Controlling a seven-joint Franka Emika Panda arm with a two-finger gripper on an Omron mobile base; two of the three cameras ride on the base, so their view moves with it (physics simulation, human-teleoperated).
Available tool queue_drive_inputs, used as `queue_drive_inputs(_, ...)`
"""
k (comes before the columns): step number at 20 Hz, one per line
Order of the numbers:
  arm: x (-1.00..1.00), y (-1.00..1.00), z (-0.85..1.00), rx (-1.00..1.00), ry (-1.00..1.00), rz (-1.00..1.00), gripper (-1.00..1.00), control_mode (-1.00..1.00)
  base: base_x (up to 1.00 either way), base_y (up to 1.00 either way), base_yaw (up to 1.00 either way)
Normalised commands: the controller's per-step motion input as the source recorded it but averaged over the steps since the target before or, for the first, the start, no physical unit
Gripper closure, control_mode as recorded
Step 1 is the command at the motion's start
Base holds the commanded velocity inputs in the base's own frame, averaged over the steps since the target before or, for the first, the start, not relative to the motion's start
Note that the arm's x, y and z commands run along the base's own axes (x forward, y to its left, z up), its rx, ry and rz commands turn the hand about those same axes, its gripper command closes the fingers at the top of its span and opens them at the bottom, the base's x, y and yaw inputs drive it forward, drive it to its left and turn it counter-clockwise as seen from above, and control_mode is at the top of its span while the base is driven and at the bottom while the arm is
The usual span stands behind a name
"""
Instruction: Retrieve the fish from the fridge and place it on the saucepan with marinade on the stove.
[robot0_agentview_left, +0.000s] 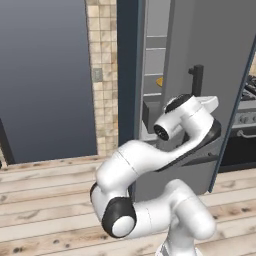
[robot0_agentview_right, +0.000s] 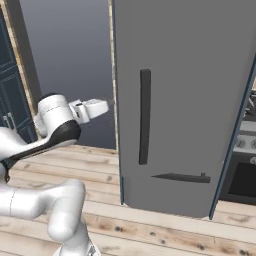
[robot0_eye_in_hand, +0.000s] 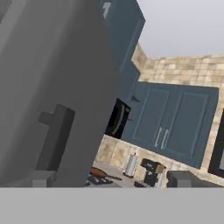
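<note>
The fridge (robot0_agentview_left: 150, 60) stands with its grey door (robot0_agentview_right: 175, 75) swung partly out, and pale inner shelves show through the gap. A small yellow-orange item (robot0_agentview_left: 159, 81) lies on one shelf; it is too small to tell whether it is the fish. My gripper (robot0_agentview_right: 105, 106) hangs just left of the door's free edge, level with the dark vertical handle (robot0_agentview_right: 145, 117), open with nothing in it. The hand view looks past the door handle (robot0_eye_in_hand: 54, 135) to the stove (robot0_eye_in_hand: 97, 180), where the saucepan (robot0_eye_in_hand: 99, 172) is a small reddish shape with a thin handle. Its marinade is too small to make out.
My white arm (robot0_agentview_left: 150, 160) folds in front of the fridge over a wooden plank floor (robot0_agentview_left: 45, 200). The stove front (robot0_agentview_right: 245, 145) is right of the door. Blue cabinets (robot0_eye_in_hand: 170, 118), a black microwave (robot0_eye_in_hand: 116, 118), a silver canister (robot0_eye_in_hand: 131, 164) and a dark appliance (robot0_eye_in_hand: 151, 171) line the far counter.
</note>
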Motion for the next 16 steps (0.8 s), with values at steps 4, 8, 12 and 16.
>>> queue_drive_inputs(4,-0.15,0.85,0.62,0.0,0.0,-0.42,-1.0,-1.0,0.0,0.0,0.0)
queue_drive_inputs(8,-0.52,0.7,0.88,0.0,0.0,-0.2,-1.0,-1.0,0.0,0.0,0.0)
queue_drive_inputs(12,-0.67,0.52,1.0,0.0,0.0,0.02,-1.0,-1.0,0.0,0.0,0.0)
queue_drive_inputs(16,-0.5,0.44,0.75,0.0,0.0,0.15,-1.0,-1.0,0.0,0.0,0.0)
